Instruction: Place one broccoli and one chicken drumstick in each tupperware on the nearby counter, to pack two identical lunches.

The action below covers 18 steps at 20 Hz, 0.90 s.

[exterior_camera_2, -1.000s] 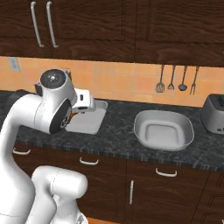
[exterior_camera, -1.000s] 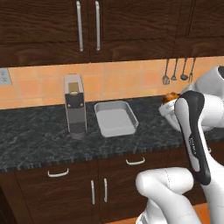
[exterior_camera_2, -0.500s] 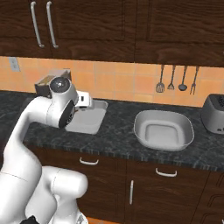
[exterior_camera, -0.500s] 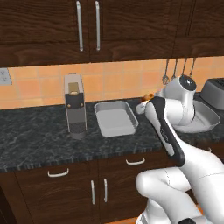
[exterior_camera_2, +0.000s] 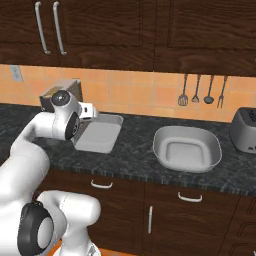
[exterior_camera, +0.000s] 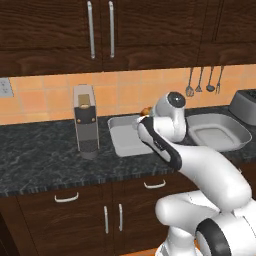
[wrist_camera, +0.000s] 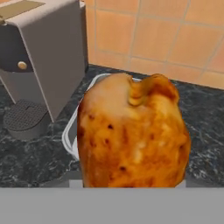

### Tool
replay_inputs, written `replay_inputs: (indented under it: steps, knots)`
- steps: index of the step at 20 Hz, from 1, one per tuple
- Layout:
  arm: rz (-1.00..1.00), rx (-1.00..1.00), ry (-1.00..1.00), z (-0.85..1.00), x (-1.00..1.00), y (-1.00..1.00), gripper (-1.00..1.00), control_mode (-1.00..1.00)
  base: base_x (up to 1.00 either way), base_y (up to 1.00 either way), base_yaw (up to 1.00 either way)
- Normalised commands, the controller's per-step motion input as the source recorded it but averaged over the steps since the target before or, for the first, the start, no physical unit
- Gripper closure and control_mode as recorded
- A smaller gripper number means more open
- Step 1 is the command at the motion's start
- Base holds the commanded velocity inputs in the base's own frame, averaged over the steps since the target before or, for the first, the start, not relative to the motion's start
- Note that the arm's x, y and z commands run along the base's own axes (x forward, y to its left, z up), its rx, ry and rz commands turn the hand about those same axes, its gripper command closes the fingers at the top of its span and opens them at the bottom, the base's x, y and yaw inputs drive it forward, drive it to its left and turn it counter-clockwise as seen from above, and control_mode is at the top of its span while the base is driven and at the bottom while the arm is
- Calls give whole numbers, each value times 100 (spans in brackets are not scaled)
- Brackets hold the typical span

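I have the chicken drumstick [wrist_camera: 133, 131] held in the claw [exterior_camera: 145, 113]; in the hand view it stands close before the camera, so the fingers must be closed on it from either side. I carry it over the squarish tupperware [exterior_camera: 125, 140], which lies on the table [exterior_camera: 40, 155] beside the grey coffee machine [exterior_camera: 85, 120]. The rounded tupperware [exterior_camera_2: 187, 147] waits further right, near the toaster [exterior_camera_2: 246, 130]. I judge the next step is to lower and release inside the tub.

Orange-brown mottled chicken drumstick [wrist_camera: 133, 133]; black-speckled counter [wrist_camera: 35, 157]
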Motion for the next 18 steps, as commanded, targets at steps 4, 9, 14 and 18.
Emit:
replay_inputs:
  steps: [4, 9, 14, 18]
  knots:
    - [1, 0, 19, -39, 47, 3, 100, -100, 0, 0, 0]
    - [2, 4, 16, -28, 44, 0, 100, -100, 0, 0, 0]
    - [0, -1, 6, -23, 57, 0, 100, -100, 0, 0, 0]
    - [0, -3, 0, -27, 47, 5, 100, -100, 0, 0, 0]
